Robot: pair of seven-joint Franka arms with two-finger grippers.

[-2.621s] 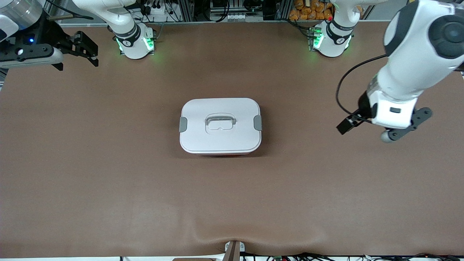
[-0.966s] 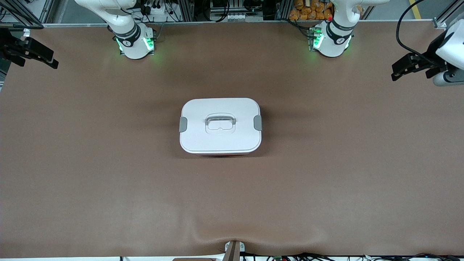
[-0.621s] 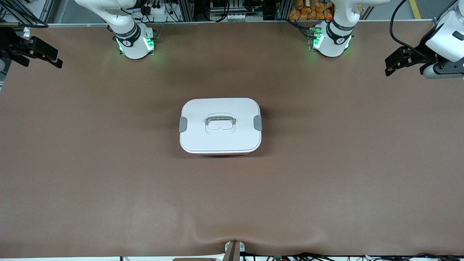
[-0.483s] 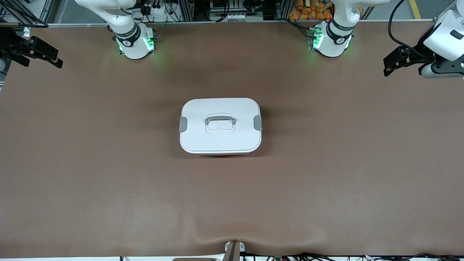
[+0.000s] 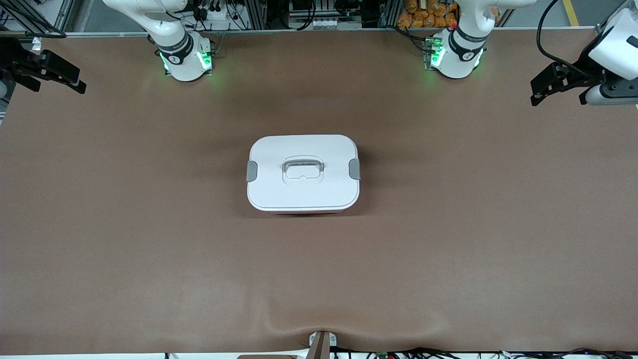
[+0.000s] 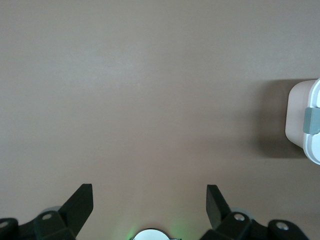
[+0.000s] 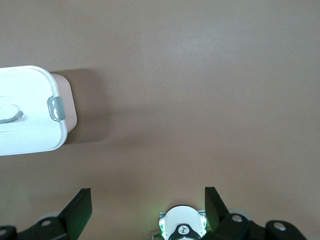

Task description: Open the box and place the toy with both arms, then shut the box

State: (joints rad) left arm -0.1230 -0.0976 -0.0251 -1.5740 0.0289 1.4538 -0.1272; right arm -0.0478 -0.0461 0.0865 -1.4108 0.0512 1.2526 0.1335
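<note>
Your box point(image 5: 302, 173) sits near the middle of the brown table point(image 5: 448, 249), well apart from both arms. Its white lid point(image 5: 299, 192) is on and lies flat, with 1 grey clip point(image 5: 251, 171) at the end toward the right arm and 1 grey clip point(image 5: 354, 169) at the end toward the left arm. The recessed clear handle point(image 5: 303, 165) sits in the middle of the lid. A thin strip of the pink tub shows under the lid's edge nearest the front camera.

Your left gripper point(image 5: 553, 85) hangs up in the air over the table's edge at the left arm's end, holding nothing. In the left wrist view its 2 fingers point(image 6: 80, 202) are spread wide with bare table between them, and the box's end with its clip point(image 6: 311, 120) shows at the picture's edge.

Your right gripper point(image 5: 47, 75) hangs over the table's edge at the right arm's end, also holding nothing. In the right wrist view its 2 fingers point(image 7: 80, 207) are likewise spread wide over bare table, and you can see the box's lid point(image 7: 27, 115), 1 clip point(image 7: 56, 108) and the pink tub wall point(image 7: 69, 102) under it. The right arm's green-lit base point(image 7: 182, 227) shows between those fingers.

The toy does not show in any view.
</note>
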